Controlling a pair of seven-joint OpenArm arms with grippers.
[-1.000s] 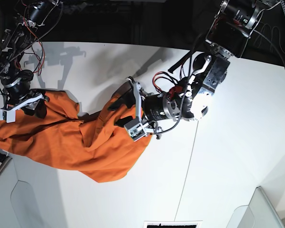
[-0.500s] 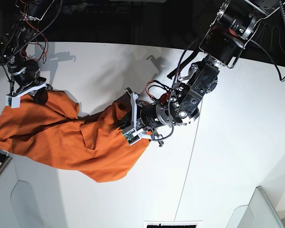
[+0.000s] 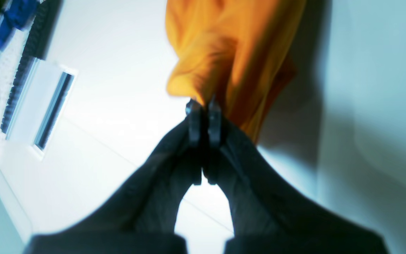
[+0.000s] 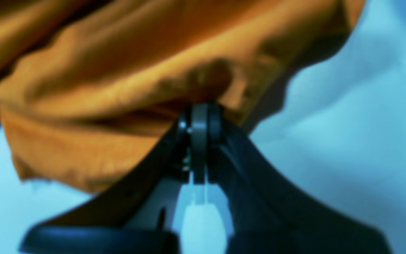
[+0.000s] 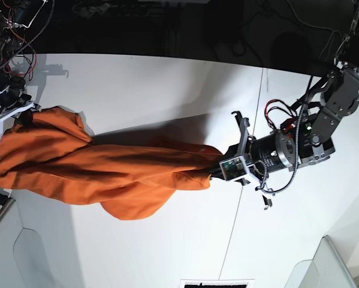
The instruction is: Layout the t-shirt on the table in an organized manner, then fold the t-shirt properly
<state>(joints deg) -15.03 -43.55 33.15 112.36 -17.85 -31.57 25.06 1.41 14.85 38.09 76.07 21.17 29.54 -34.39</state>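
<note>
From the base view I see a soft orange cloth t-shirt (image 5: 101,174) stretched as a long, twisted, creased bundle across the matte white tabletop (image 5: 167,90), its bulky end bunched at that view's left and its narrow end drawn out toward the thin dark seam line (image 5: 236,222). My left gripper (image 5: 218,171), black with smooth curved fingers, is clamped tight on the narrow end; its wrist view shows folded orange fabric (image 3: 231,53) pinched between the closed tips (image 3: 203,113). My right gripper (image 5: 23,117) is closed on the bunched end, where rumpled cloth (image 4: 153,70) rises from its pressed-together pads (image 4: 201,123).
</note>
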